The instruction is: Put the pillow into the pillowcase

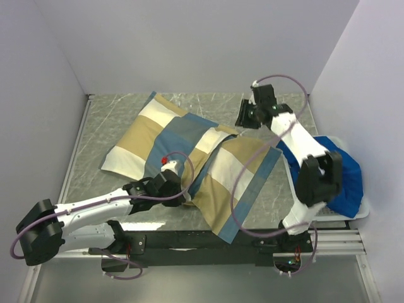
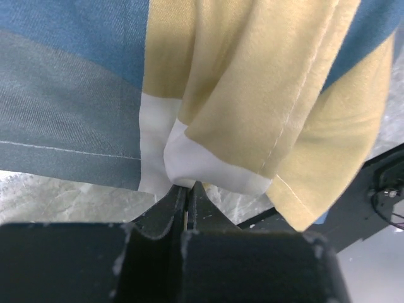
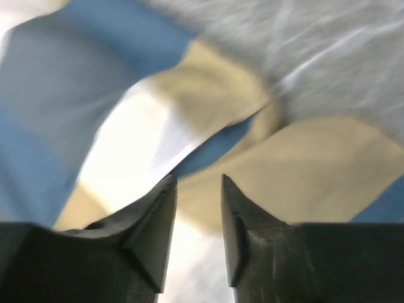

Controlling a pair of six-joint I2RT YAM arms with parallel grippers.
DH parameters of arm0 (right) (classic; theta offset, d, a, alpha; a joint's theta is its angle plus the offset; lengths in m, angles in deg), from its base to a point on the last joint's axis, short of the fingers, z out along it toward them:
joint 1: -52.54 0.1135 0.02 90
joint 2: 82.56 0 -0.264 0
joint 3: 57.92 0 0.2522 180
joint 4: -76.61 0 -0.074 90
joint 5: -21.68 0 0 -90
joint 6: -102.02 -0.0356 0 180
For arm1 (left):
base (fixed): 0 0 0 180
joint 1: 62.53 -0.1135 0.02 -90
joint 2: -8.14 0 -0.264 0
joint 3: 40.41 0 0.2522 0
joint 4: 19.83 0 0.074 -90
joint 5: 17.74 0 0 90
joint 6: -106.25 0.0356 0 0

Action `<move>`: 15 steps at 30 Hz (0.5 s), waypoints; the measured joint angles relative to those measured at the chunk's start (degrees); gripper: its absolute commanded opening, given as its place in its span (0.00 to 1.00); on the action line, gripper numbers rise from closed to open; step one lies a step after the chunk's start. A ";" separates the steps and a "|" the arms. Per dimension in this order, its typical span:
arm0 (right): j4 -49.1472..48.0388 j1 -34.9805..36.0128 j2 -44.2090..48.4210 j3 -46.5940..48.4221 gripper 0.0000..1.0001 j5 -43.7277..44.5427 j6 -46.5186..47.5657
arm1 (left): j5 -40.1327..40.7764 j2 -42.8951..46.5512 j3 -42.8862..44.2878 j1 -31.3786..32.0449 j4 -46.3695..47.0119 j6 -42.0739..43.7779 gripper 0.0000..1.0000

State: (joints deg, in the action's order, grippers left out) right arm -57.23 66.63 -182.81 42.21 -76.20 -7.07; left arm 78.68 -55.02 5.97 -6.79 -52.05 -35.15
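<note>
the left end effector [image 2: 187, 189] was clenched on a fold of the pillowcase [image 1: 189, 136]. a white corner of the cloth went right in between its tips. tan and blue cloth hung in folds just past them. the right end effector [image 3: 199, 183] was released, with a gap between its tips and nothing in the gap. it hung up in the air, and the pillowcase lay below and ahead of it, not touching. that view was blurry.

the pillowcase lay across the grey surface [image 1: 120, 113]. the part on the far-left side of the left end effector looked broad and fairly smooth, and i could not tell if anything was inside it. the part on its right side looked flat and thin, like an empty flap. a soft blue thing showed in the white bin on the right, but i could not tell if it was the pillow. i could not tell if any of the pillow was in the pillowcase, or how far in.

i think the job was part way done, but i could not tell just which step with the pillowcase was in hand. next, the left end effector should hold tight and tug the cloth. the right one should come down, pinch the flat end and pull it straight. a weak hold could let the cloth slip out.
</note>
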 measured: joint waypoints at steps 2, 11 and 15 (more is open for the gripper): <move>-2.93 2.56 7.87 -7.48 0.28 -0.90 -0.92 | 0.35 1.25 -0.28 0.07 0.00 -0.48 0.01; -17.18 17.77 26.34 -35.52 0.29 -4.79 -7.45 | 1.62 6.60 -0.39 0.24 -0.31 -1.73 0.01; -24.50 21.35 21.51 -38.75 0.42 -8.44 -11.43 | 1.84 6.75 -0.42 0.55 -0.33 -1.90 0.01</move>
State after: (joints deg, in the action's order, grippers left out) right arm -81.73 87.99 -161.30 3.45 -84.63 -18.50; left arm 80.51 -48.27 5.56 -6.24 -52.37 -37.05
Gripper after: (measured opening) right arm 0.331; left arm 0.023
